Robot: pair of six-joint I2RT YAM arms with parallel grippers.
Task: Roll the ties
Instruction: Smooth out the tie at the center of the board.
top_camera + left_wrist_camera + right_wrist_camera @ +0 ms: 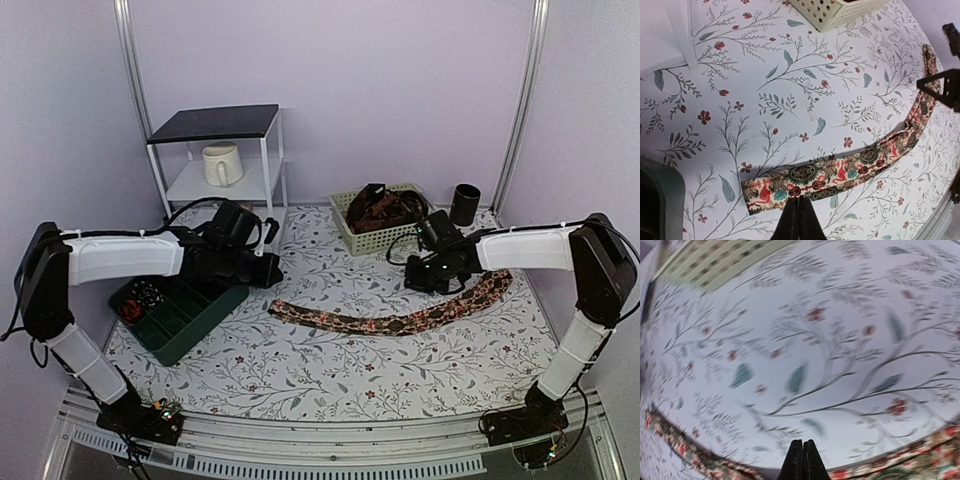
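Tie (pixel 400 321) noted flat on the flowered tablecloth (pixel 300 385), unrolled. Left gripper (pixel 799 204): fingers pressed together, nothing held; the tie's narrow end is seen just ahead of the tips, not touched as far as can be told. Right gripper (pixel 802 444): likewise closed up and empty, poised over bare cloth, with the tie's wider stretch passing just beneath its tips in the blurred wrist view. The long axis is laid left to right across the table between the two arms, slightly bowed, the right end curved toward the far side. The left gripper is judged nearer to a free end, so the roll would most likely be begun there. Fabric is dark brown with a pale and red medallion print, limp, in one flat layer. More ties (pixel 385 208) are heaped in the basket (pixel 350 238) beyond; two coils (pixel 150 292) are lodged in the green tray (pixel 190 330) at left.
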